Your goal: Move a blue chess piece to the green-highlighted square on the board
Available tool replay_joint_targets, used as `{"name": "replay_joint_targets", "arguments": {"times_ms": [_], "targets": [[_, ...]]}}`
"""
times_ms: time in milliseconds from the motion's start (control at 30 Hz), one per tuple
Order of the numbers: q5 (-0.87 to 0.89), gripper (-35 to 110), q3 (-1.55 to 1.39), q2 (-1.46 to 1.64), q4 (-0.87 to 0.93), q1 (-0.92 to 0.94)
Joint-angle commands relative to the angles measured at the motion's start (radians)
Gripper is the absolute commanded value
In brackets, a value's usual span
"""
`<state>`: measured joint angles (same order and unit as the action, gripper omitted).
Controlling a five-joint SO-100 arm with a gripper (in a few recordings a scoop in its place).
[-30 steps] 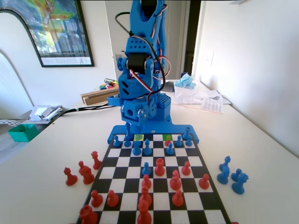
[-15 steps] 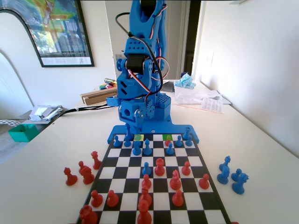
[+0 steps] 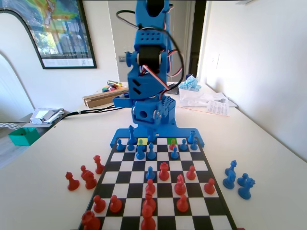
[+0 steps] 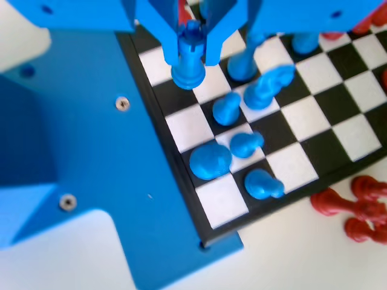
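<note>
My gripper (image 4: 189, 51) is shut on a blue chess piece (image 4: 189, 69) with a notched top and a round flared base. It hangs over the back-row squares at the board's (image 4: 357, 136) edge. In the fixed view this piece (image 3: 131, 135) stands out near the middle of the board's far row, under the blue arm. The green-highlighted square (image 3: 170, 140) lies in the far row, right of centre, with a small piece partly on it. It sits about two squares to the right of the held piece.
A yellow square (image 3: 142, 141) lies in the far row, left of the green one. Several blue pieces (image 4: 210, 162) crowd the squares just below the gripper. Red pieces (image 3: 164, 171) fill the near half. Taken red pieces (image 3: 84, 175) stand off the board at left, blue ones (image 3: 237, 179) at right.
The arm's upper body has risen and swung a little to the right in the fixed view. The held piece now shows taller near the middle of the far row.
</note>
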<state>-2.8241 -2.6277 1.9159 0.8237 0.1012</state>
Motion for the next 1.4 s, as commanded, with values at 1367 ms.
{"name": "replay_joint_targets", "arguments": {"times_ms": [1367], "targets": [[0.339, 1, -0.152, 0.057, -0.187, -0.376]]}}
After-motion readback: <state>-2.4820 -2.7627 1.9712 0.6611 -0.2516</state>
